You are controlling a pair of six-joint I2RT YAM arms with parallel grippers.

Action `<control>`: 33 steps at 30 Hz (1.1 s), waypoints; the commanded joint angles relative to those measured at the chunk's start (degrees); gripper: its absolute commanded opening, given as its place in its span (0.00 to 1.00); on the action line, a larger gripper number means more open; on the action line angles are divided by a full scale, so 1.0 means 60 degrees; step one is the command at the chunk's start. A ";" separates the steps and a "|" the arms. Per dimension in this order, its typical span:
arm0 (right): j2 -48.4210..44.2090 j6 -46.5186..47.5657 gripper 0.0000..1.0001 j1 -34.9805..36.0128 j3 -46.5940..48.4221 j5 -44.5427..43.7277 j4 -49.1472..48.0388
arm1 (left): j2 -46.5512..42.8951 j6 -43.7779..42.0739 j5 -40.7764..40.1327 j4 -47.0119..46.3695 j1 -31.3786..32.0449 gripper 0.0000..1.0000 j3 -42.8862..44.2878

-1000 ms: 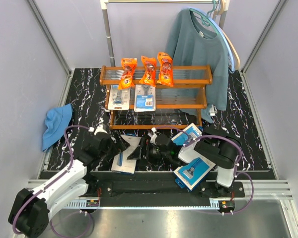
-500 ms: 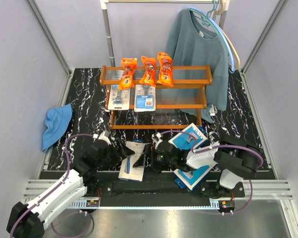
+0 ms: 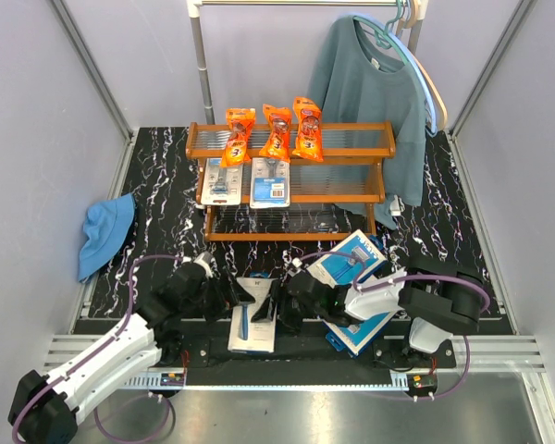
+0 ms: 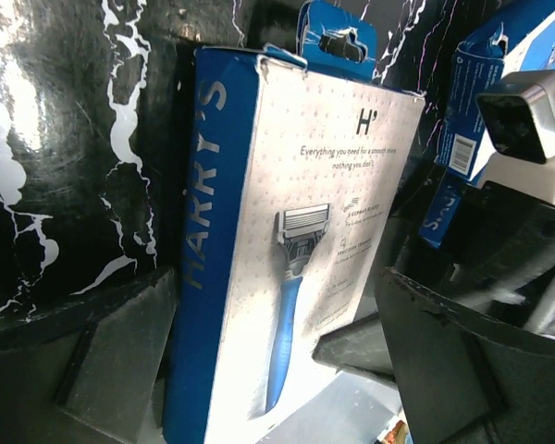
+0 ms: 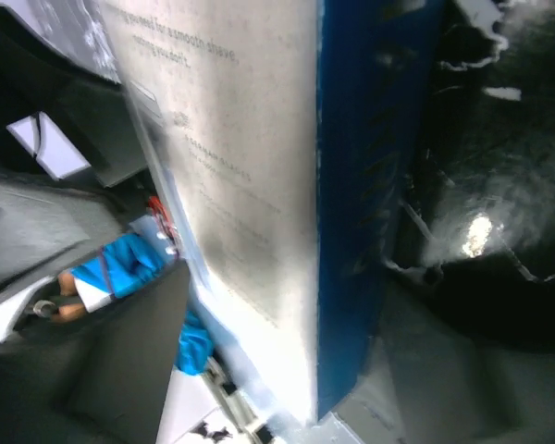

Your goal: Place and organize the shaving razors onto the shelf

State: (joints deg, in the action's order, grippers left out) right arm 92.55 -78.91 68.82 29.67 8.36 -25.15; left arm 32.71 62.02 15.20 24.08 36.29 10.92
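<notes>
Blue-and-white razor box [image 3: 252, 319] lies flat at the near edge of the worktop [image 3: 157, 176], about midway along it, btw our two grippers. L gripper [image 3: 229, 296] is at its left side, jaws wide w/ the box in the gap. In the wrist view one finger is just beside the blue side panel and the other stands off, so no clamp. R gripper [image 3: 285, 303] is at the opposite side, jaws also wide around the box edge; that view is blurred, so we can't tell if a pad touches.

Two more boxes [image 3: 351, 257] sit toward the near-right corner. Shelf [image 3: 291, 196] has orange bags [image 3: 276, 132] on the top tier and blister cards [image 3: 270, 180] on the mid tier, but no box on the bottom tier yet.

We judge the step as pickup of the 1st box. Next move calls for one gripper to close across the box's width while the other clears, then a level lift.
</notes>
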 commanded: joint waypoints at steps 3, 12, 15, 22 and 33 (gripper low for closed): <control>0.0600 -0.0309 0.52 0.0059 -0.0285 -0.0339 -0.2457 | -0.0105 0.0123 0.0396 0.0411 0.0074 0.93 0.0333; -0.0936 0.0232 0.29 0.0147 -0.0478 -0.0836 -0.1891 | -0.0090 -0.0507 -0.0071 0.1201 0.0074 0.96 0.0991; -0.1873 0.0525 0.28 0.0161 -0.0404 -0.1099 -0.0792 | -0.0134 -0.0887 -0.0466 0.1670 0.0089 0.98 0.1517; -0.5149 0.0891 0.27 0.0147 -0.0857 -0.2081 0.1900 | -0.0456 -0.1547 -0.1010 0.1628 0.0060 0.99 0.2545; -0.8921 0.1902 0.24 0.0161 -0.1268 -0.1644 0.4864 | -0.0106 -0.2457 0.2911 -0.2364 -0.0028 0.99 0.2180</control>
State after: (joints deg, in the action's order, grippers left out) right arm 42.70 -71.33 69.49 21.89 -2.94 -0.03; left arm 30.72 49.91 17.30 26.57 36.64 26.15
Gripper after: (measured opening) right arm 0.386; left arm 0.988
